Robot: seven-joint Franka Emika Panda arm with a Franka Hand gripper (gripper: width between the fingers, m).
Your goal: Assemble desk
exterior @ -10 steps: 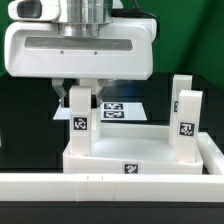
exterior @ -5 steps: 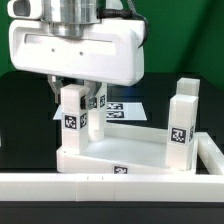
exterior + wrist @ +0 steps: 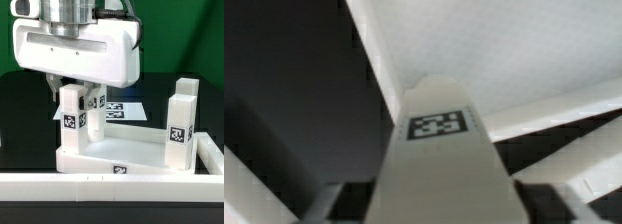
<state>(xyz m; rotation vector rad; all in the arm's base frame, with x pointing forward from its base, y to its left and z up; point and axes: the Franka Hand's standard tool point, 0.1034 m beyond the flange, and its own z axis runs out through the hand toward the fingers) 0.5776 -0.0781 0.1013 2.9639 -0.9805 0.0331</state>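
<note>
A: As the arm hangs low over the table, where's the desk top [image 3: 120, 160]?
B: Front centre of the ext. view — white rimmed tray, lying flat, its near edge right against the long white rail [image 3: 100, 186] along the front. Tag on its front wall.

A: Legs?
B: Four stand upright in corner sockets. Front left leg [image 3: 72, 115] at the corner toward the ext. view's left, tag facing the camera. Front right leg [image 3: 181, 125] at the corner toward the ext. view's right, also tagged, well apart from the arm.

A: Gripper?
B: Gripper [image 3: 73, 96] sits directly above the front left leg, fingers either side of its upper part. Wrist cam looks straight down that leg [image 3: 441, 150] — tag about halfway down, dark finger pads [image 3: 352, 200] flanking it low in frame.

A: Clamped or loose?
B: Cannot tell. Pads look just beside the leg's faces, but contact vs. a sliver of gap isn't readable — too blurred in the wrist view, hidden by the hand body in the ext. view.

A: Anything else?
B: Marker board [image 3: 125, 108] flat on the black table [image 3: 20, 100] behind the tray, partly hidden by the gripper.
</note>
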